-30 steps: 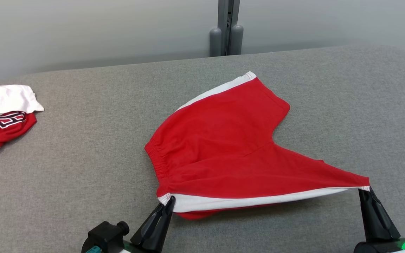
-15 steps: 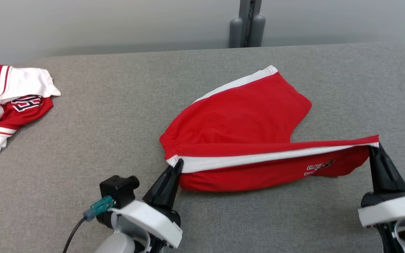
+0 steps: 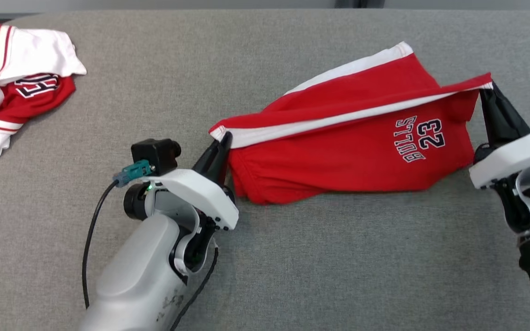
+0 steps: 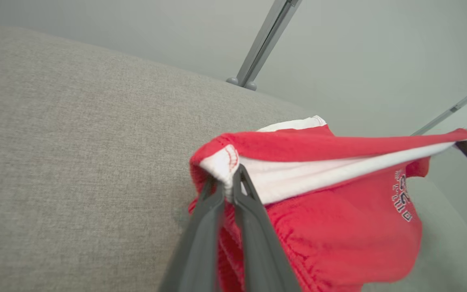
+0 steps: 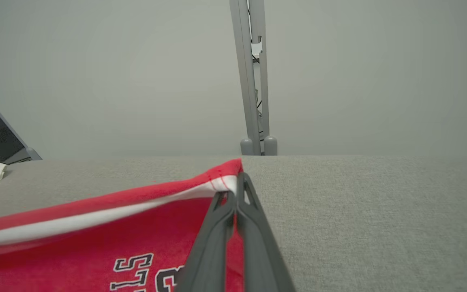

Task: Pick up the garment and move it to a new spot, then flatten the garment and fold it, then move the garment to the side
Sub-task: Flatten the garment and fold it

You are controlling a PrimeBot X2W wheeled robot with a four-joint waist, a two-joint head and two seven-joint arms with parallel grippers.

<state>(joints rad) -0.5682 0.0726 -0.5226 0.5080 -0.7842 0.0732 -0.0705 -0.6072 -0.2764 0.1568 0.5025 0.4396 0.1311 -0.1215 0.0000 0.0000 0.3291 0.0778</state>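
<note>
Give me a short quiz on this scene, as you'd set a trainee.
1. True or false: the left hand and the right hand each pinch a corner of the red shorts.
2. Which number is printed on the shorts? A 32, B 23, C 45.
3. What lies at the grey surface's far left?
Key: 1 true; 2 B; 3 a red and white jersey.

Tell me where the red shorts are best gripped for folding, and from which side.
Grip the red shorts at both ends of the white side stripe, waistband corner and leg-hem corner, from the near side. That edge runs straight and taut between the left gripper and right gripper.
</note>
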